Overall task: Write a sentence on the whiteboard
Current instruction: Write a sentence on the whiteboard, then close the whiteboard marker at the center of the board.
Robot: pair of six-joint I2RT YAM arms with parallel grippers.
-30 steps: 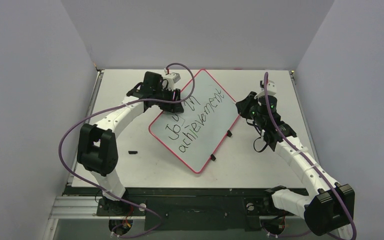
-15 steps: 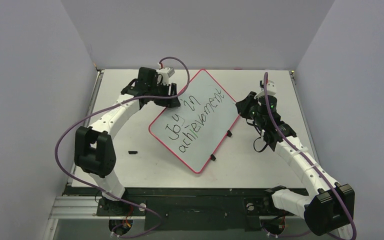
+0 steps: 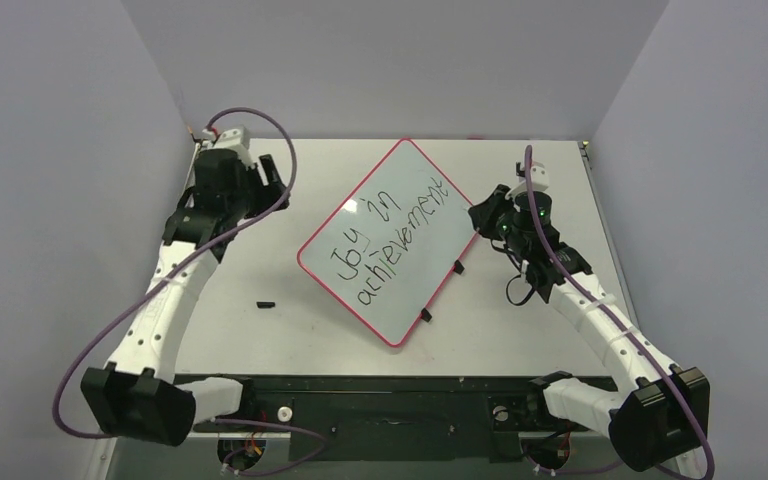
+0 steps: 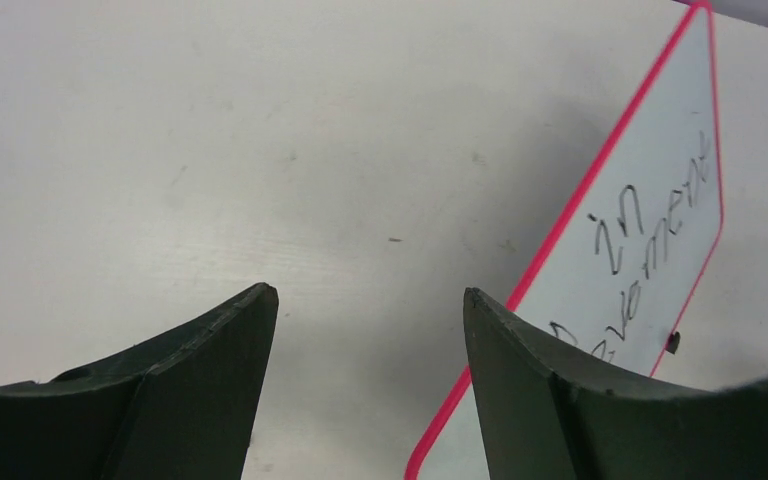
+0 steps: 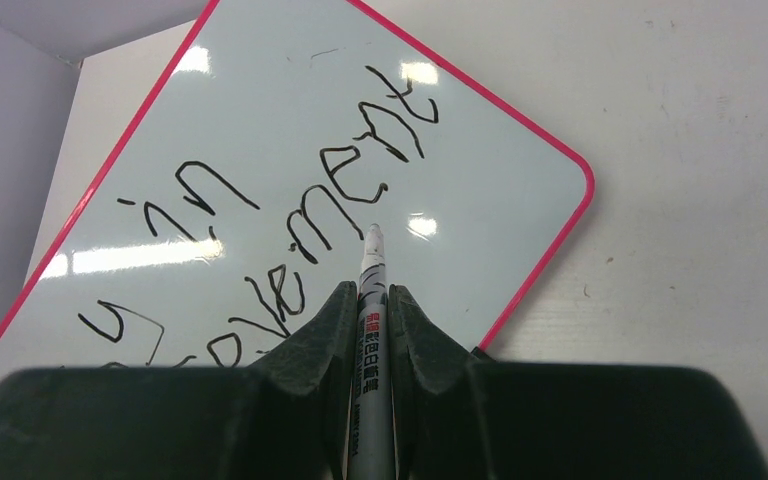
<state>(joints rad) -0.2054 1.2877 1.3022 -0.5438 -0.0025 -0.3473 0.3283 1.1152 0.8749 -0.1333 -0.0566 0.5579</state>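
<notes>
Change: since the earlier frames, the left gripper has been drawn off the 10 o'clock edge of the whiteboard and swung out toward the far-left corner of the table; the right arm has been kept where it was.
Right gripper: clamped on a marker, which is pinched between both fingers at the board's 3 o'clock corner.
Marker: a white barrel with black print is seen, its tip pointed at the board beside the letters "ment"; contact with the surface cannot be told.
Left gripper: the jaws are spread wide with nothing between them, held over bare table at the board's 10 o'clock, well apart from it.
Whiteboard: propped at a slant near the middle of the table and turned diagonally; a thin red rim is seen, and two black clips are fixed on its 4 o'clock edge.
Sentence: "Joy in achievement" is written in black across two lines.
Small black piece: laid on the table at the board's 8 o'clock, apart from the rim.
</notes>
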